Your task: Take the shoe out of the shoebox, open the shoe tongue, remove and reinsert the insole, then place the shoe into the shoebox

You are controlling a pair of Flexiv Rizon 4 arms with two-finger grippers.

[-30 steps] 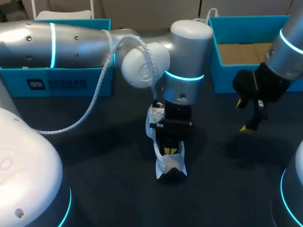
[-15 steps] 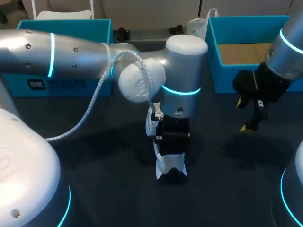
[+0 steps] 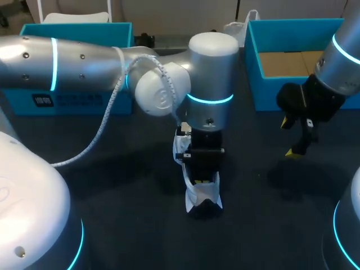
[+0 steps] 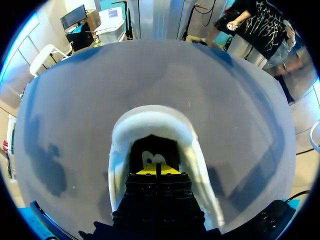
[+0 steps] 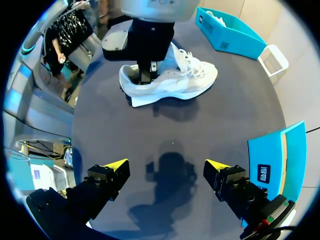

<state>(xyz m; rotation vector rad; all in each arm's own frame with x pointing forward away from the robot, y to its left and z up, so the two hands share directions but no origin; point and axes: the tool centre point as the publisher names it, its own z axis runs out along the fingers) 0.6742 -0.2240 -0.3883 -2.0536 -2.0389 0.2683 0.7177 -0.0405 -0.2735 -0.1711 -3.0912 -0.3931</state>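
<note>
a dark desk (image 3: 112,185) fills the scene, with one teal shoebox (image 3: 253,62) open at 1 o'clock and another teal box (image 3: 79,98) at 10 o'clock. the white shoe (image 3: 194,197) stands on its sole at the centre, out of the shoebox, where both arms can reach it. the left gripper (image 3: 201,181) comes straight down into the shoe's opening. its yellow tips are pressed close together inside the collar, probably to work at the insole. whether they have any of the insole between them i cannot tell. the right gripper (image 3: 291,136) hangs at 3 o'clock from the shoe, well apart from it. its fingers are spread wide over bare desk and hold nothing, seemingly parked clear of the left arm's work.
</note>
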